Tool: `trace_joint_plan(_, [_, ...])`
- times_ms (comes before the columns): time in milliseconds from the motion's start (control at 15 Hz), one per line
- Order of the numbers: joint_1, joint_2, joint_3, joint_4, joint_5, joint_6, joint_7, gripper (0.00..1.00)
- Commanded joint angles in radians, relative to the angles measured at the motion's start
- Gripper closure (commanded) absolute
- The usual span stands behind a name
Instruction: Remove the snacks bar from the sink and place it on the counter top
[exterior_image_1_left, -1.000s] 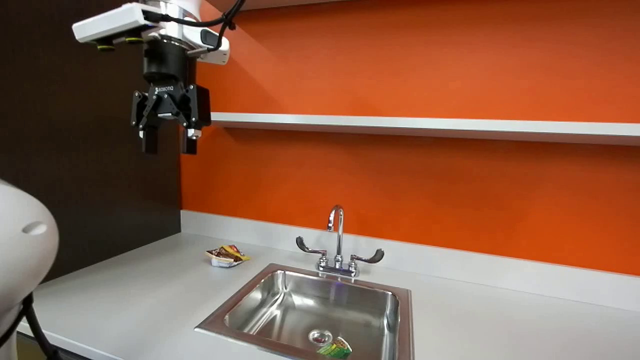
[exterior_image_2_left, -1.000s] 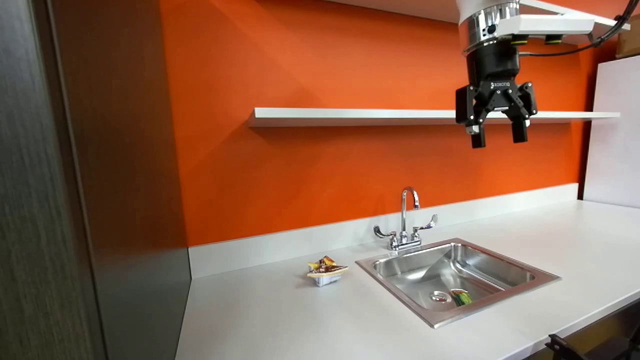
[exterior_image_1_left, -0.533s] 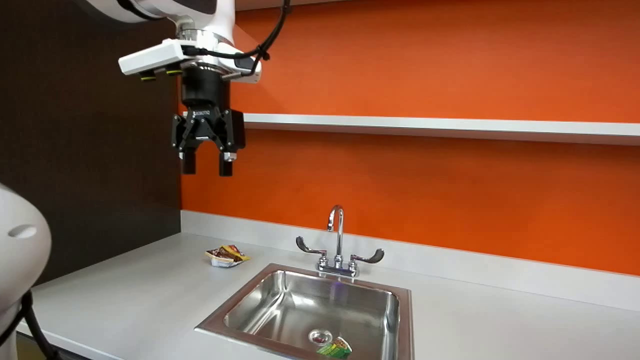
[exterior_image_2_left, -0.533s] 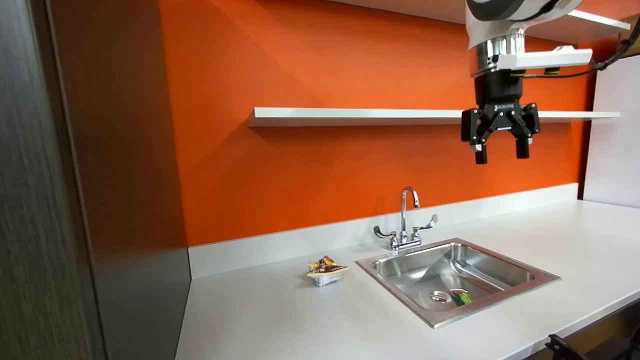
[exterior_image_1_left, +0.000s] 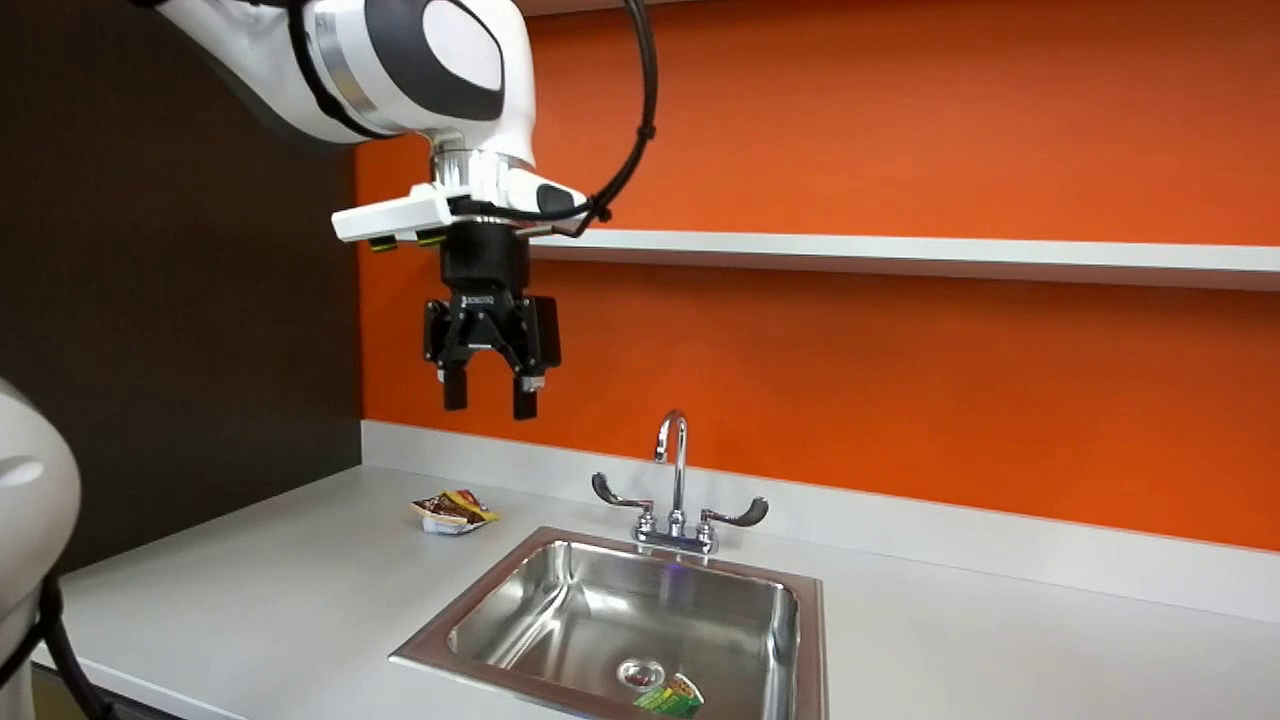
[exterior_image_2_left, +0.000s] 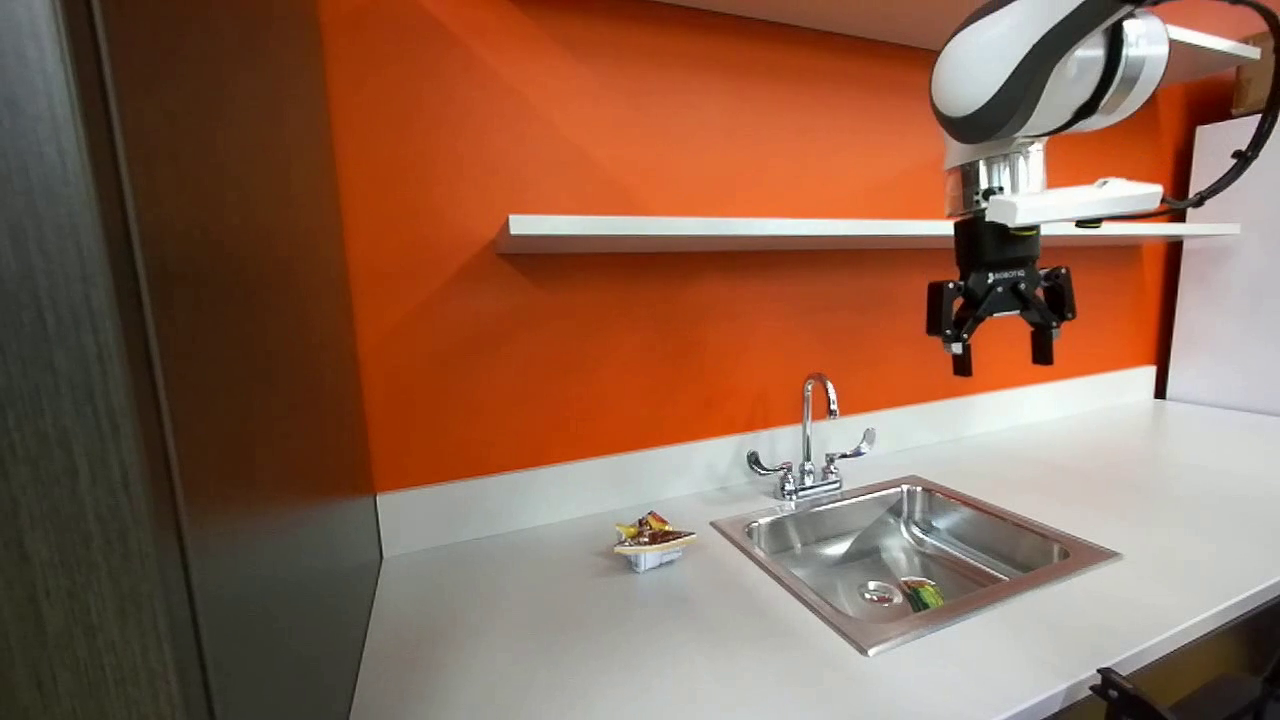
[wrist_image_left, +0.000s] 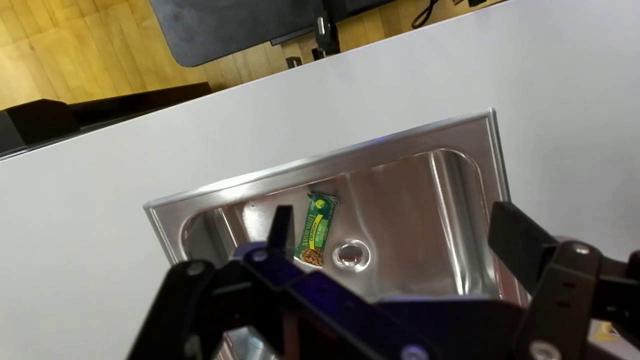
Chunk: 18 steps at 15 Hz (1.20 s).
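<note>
Glossy-wrapped green oblong snack bar (wrist_image_left: 316, 230). Lies in rectangular stainless-steel sink (wrist_image_left: 320, 169), just beside round metal drain (wrist_image_left: 351, 254). Probably light, stiff but crumbly, slick; best pinched gently across middle. Black two-finger gripper (exterior_image_1_left: 490, 402): spread wide, holding nothing. Compared with a second ago: lower in both exterior views; no shift of bar.

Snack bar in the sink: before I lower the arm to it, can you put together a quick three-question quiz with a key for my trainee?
1. Is the gripper open or shut?
2. Which sits closest to the snack bar lying in the sink: a) faucet; b) drain; c) shelf?
3. True or false: the brown-and-yellow package sits on the counter top.

Key: 1. Open. 2. b. 3. True.
</note>
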Motion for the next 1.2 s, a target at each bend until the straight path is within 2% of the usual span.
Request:
trace_joint_plan(0, [-0.045, 0.092, -0.013, -0.020, -0.029, 0.120, 0.004, 0.00])
trace_joint_plan(667, [-0.113, 0.434, -0.057, 0.014, -0.030, 0.470, 0.020, 0.00])
trace_joint_plan(1133, [-0.108, 0.663, -0.089, 0.136, -0.016, 0.577, 0.036, 0.00])
